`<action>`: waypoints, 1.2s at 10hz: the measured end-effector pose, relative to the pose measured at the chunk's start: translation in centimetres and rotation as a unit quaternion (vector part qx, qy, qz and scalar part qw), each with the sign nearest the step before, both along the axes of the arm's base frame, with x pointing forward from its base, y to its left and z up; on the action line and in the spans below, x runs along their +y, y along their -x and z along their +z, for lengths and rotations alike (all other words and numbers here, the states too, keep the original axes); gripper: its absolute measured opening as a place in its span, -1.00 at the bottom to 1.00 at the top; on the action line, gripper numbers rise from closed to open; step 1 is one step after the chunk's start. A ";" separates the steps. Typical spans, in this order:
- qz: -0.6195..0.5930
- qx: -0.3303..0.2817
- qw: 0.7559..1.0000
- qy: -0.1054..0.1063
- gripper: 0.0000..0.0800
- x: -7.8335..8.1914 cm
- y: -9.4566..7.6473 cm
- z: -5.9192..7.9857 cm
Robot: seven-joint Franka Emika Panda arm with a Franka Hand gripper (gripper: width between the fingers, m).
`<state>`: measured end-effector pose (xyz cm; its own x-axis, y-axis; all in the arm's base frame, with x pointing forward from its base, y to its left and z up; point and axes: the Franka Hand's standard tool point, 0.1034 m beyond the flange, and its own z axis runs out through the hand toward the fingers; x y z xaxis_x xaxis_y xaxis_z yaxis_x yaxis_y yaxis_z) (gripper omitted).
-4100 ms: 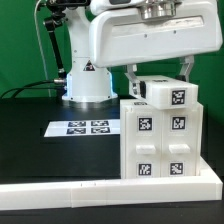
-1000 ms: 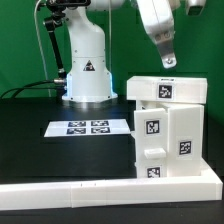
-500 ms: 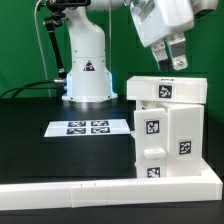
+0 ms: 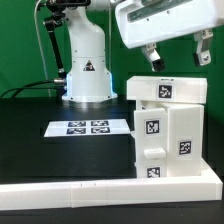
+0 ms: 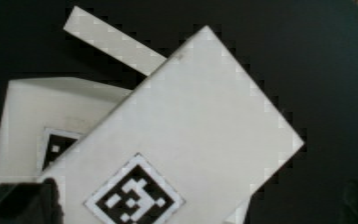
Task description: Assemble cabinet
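Black tabletop [image 4: 40,150], marker board [image 4: 88,127] lying flat, white cabinet [image 4: 168,130] at the exterior view's right, gripper [image 4: 178,57] spread, empty above it

The white cabinet [image 4: 166,128] is stood upright on the black table, at the exterior view's right. Black-and-white square tags are seen on its front pieces and on its top piece.

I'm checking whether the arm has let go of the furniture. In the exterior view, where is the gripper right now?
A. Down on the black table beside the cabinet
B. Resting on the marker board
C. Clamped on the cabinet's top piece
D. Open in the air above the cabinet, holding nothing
D: the gripper hangs open and empty above the cabinet, with a clear gap between its fingertips and the top piece.
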<state>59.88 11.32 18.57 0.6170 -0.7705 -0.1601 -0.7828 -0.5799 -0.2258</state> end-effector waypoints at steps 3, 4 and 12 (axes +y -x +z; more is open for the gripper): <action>0.099 -0.027 0.995 0.010 0.99 0.0 0.0 0.0; 0.143 -0.037 0.989 0.016 0.99 0.0 0.0 -0.1; 0.551 -0.099 0.822 0.105 0.99 0.3 0.3 -0.1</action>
